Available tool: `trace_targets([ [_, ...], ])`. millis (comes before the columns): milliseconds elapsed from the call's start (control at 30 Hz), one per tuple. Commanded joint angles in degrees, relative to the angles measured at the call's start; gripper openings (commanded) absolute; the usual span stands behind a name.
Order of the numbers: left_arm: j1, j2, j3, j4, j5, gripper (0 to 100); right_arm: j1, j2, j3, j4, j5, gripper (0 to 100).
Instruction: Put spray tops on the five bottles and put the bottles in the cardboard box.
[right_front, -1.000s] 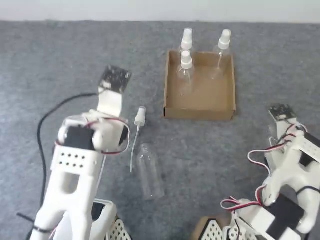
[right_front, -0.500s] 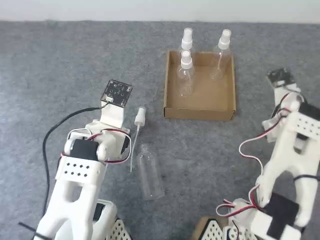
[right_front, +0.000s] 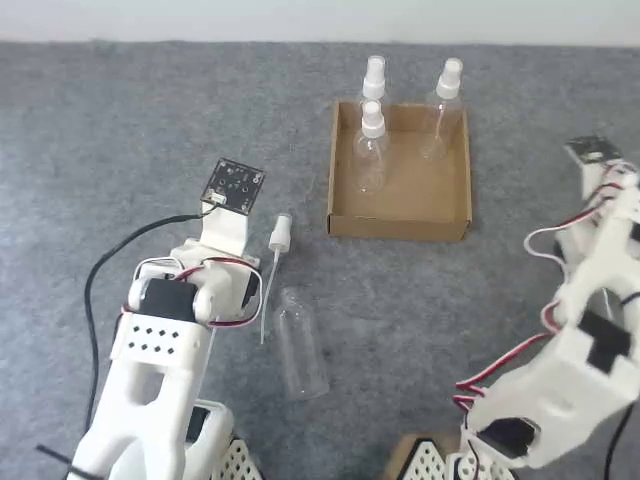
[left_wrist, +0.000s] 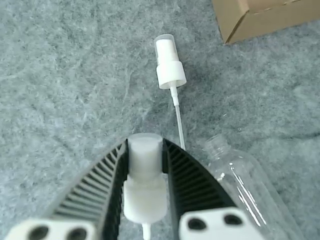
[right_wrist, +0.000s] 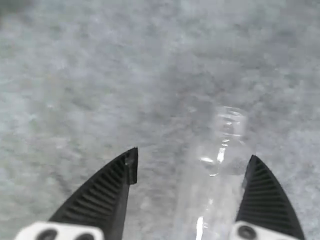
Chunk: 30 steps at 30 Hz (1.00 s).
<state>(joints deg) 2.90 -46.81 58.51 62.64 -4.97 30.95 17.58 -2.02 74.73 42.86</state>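
Box (right_front: 400, 226), bottle (right_front: 299, 342), spray top (right_front: 279, 236) on table (right_front: 120, 120)

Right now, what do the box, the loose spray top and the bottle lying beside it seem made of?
The box: matte brown cardboard, by its folded walls. The loose spray top: likely smooth white plastic, with a thin tube. The bottle beside it: likely clear glossy plastic; the grey surface shows through it.

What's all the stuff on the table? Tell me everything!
cardboard box: one, brown, far side of table
capped bottles: three, clear with white tops, upright at the cardboard box
open bottles: two, clear, one lying mid-table, one at the right gripper
loose spray top: one, white, lying beside the lying bottle
held spray top: one, white, in the left gripper
table: one, grey
left gripper: one, black fingers, shut on held spray top
right gripper: one, black fingers, open
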Motion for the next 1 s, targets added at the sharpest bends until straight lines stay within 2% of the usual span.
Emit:
trace_targets([
  [0, -0.18, -1.49, -0.22, -1.23, -0.35, 1, 4.35, 4.7, -11.96, 1.8, 1.76, 27.5],
  [267, -0.18, -1.49, -0.22, -1.23, -0.26, 1, 5.41, 15.96, -24.35, 8.66, 1.85, 27.5],
  [567, -0.18, -1.49, -0.22, -1.23, -0.26, 1, 6.46, 18.86, -25.05, 14.99, 5.19, 27.0],
  [967, -0.18, -1.49, -0.22, -1.23, -0.18, 1, 5.14, 16.75, -26.9, 15.52, 3.6, 2.8],
])
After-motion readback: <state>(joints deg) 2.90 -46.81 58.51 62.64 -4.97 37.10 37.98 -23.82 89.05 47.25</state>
